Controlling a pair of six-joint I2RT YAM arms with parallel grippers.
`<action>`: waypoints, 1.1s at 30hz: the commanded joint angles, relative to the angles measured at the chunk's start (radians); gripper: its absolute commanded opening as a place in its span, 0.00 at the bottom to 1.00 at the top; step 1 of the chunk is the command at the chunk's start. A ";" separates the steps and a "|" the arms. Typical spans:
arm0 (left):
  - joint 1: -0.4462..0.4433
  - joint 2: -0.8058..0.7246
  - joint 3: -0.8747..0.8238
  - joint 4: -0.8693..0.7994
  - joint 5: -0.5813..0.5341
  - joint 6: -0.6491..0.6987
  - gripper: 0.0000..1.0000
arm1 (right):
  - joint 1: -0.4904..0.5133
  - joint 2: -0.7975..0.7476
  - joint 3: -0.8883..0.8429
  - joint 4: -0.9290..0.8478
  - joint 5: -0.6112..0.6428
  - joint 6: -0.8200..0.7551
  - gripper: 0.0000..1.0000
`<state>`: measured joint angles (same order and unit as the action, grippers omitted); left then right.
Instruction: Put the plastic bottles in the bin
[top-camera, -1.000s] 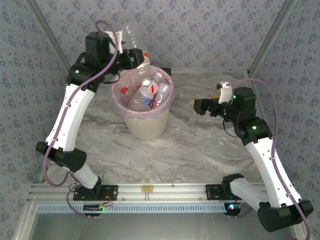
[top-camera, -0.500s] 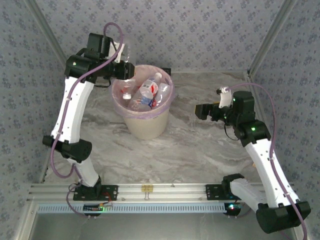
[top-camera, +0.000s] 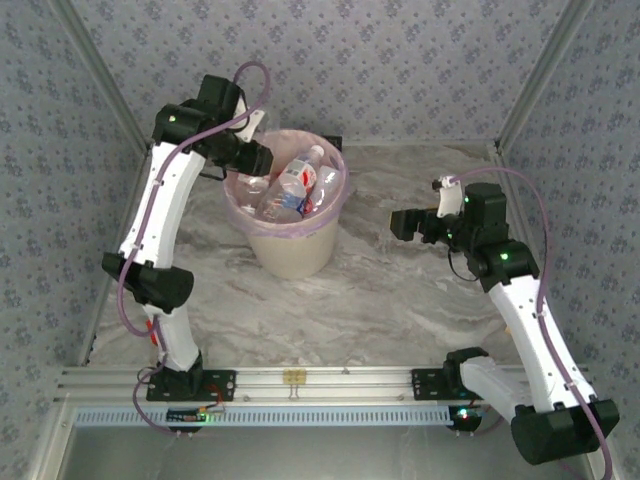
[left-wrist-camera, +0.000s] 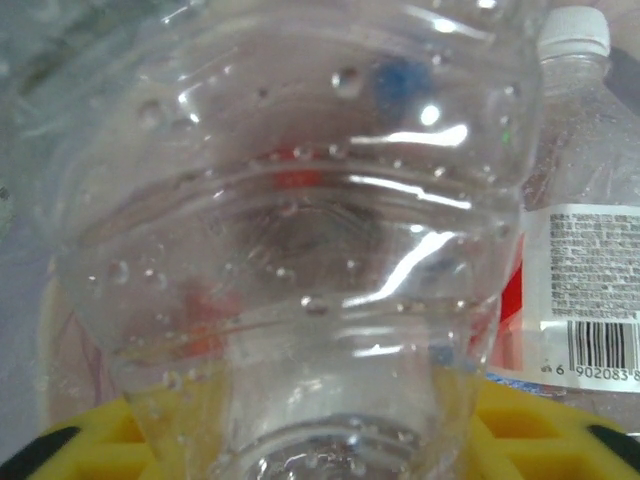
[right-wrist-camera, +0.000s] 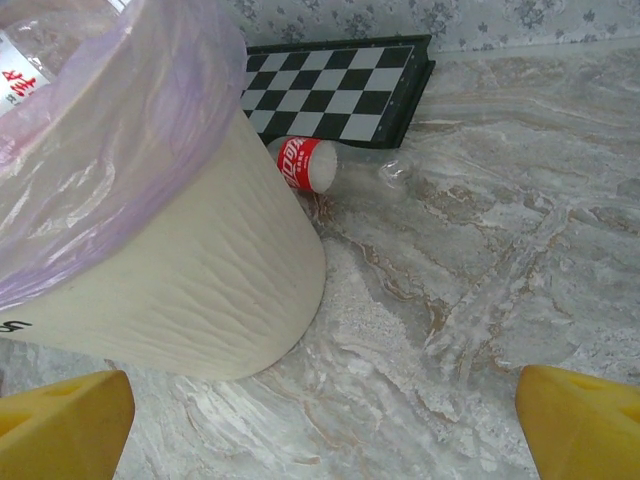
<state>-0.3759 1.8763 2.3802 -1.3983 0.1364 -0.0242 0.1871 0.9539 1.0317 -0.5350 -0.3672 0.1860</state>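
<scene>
Left tool (top-camera: 258, 160) hovers over the bin (top-camera: 295, 252), a bottle (left-wrist-camera: 300, 250) between its fingers (left-wrist-camera: 95, 435) for dropping; gripped or freed, I cannot tell. Right tool (top-camera: 399, 222) stands open, idle

Clear plastic bottle (left-wrist-camera: 300, 250): glossy, beaded with droplets. Round cream bin (right-wrist-camera: 200, 290): matt, faintly rippled wall. Translucent pink plastic bag (right-wrist-camera: 120, 130) lining bin: thin, creased.

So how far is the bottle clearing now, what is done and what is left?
Done: several plastic bottles lie inside the bin. In hand: a clear bottle sits between the left fingers, over the bin, not yet dropped. Left: at least one red-labelled bottle lies on the table behind the bin, beside a checkerboard. The right fingers are open and empty.
</scene>
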 joint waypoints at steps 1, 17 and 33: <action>-0.008 -0.011 0.051 -0.006 0.043 0.027 0.63 | -0.007 0.008 -0.012 0.007 -0.019 -0.003 1.00; -0.060 0.074 0.143 0.119 -0.095 -0.003 0.52 | -0.001 0.039 -0.009 0.003 -0.033 0.010 1.00; -0.123 -0.194 -0.178 0.444 -0.370 -0.029 0.39 | 0.007 0.066 -0.002 -0.005 -0.030 -0.003 1.00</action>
<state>-0.4999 1.7828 2.2448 -1.0817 -0.1524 -0.0444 0.1871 1.0088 1.0290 -0.5354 -0.3828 0.1864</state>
